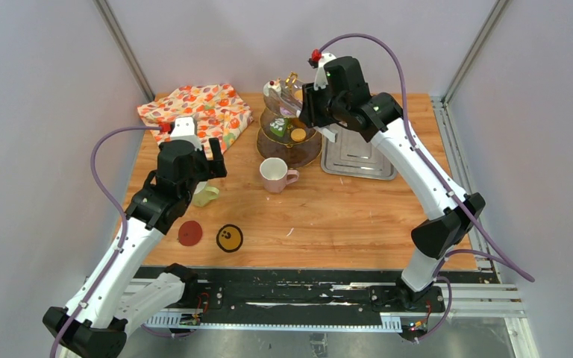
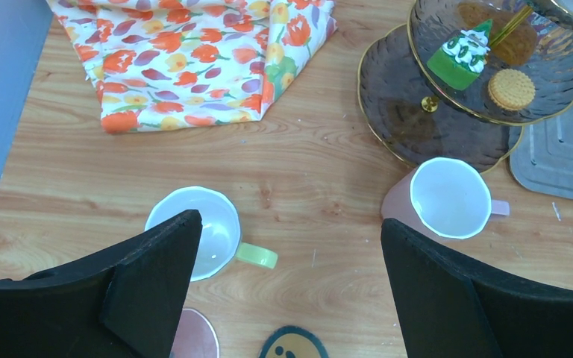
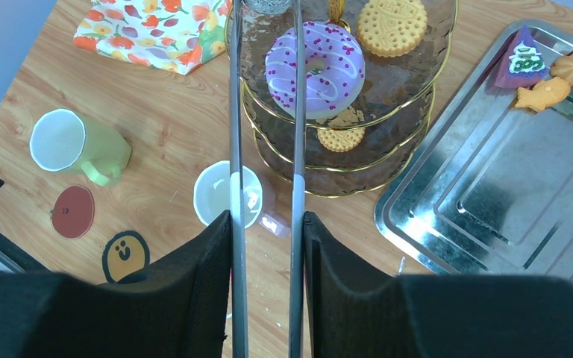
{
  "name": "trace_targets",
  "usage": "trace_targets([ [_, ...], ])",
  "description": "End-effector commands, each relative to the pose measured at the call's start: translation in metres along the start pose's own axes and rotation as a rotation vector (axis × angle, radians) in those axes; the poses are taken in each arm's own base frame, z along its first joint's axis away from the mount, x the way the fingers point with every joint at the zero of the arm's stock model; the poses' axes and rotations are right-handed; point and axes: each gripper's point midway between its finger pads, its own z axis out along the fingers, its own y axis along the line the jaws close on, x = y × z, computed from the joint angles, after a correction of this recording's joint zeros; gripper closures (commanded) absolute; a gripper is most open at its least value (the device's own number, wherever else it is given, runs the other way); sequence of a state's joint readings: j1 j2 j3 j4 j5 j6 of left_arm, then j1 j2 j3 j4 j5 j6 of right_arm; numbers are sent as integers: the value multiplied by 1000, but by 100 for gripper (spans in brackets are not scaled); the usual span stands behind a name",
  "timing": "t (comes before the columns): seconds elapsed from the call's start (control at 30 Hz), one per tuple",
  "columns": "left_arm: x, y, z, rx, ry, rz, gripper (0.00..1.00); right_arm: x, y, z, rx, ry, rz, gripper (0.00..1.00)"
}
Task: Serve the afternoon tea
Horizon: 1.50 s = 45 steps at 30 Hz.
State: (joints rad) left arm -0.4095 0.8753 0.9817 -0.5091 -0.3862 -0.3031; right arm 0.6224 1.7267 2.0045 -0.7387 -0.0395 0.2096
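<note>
The afternoon tea stand [image 1: 306, 155] is at the back of the counter [image 1: 343, 216], near the middle. A steel tray [image 1: 358, 158] lies just beside it on the right. On the top plate of the stand lie a purple doughnut [image 3: 315, 68] and an orange biscuit [image 3: 392, 26]. On the plate below sit a green cake [image 2: 462, 56] and one more biscuit.

The right fingers [image 3: 266, 220] are narrow and squeeze a pair of metal tongs [image 3: 235, 149]. The tongs reach out over the top plate, and one thin arm crosses the edge of the doughnut. More little pastries [image 3: 541, 93] sit in one corner of the tray.

The pink mug [image 1: 274, 175] stands upright on the counter, just in front of the stand. The yellow-green mug [image 1: 206, 195] is further left, near a red coaster [image 1: 190, 233] and a smiley coaster [image 1: 230, 238].

The left fingers [image 2: 289, 220] are spread wide and hold nothing. They hang above the counter, over the yellow-green mug. A flowery cloth [image 1: 198, 112] lies folded at the back left.
</note>
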Motion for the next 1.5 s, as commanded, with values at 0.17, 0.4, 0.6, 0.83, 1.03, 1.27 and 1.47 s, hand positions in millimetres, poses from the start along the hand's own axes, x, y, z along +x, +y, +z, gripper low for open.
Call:
trace_targets([
  [0.17, -1, 2, -1, -8, -18, 0, 5, -19, 9, -11, -14, -62, -22, 61],
  [0.4, -3, 2, -2, -7, -25, 0, 5, -20, 9, -14, -16, -67, -22, 60],
  [0.6, -3, 2, -2, -4, -23, -1, 5, -27, 11, -29, -25, -102, -29, 60],
  [0.83, -2, 2, -3, -4, -21, -2, 5, -40, 13, -62, -35, -193, -36, 61],
  [1.03, -8, 8, -4, -36, -33, 11, 5, -27, 10, -81, -38, -193, -39, 73],
  [1.27, -20, 14, -6, -74, -51, 53, 5, 28, -52, -130, 204, -179, -5, 75],
  [1.47, -25, 20, -5, -111, -56, 75, 5, 81, -122, -146, 371, -97, 121, 72],
])
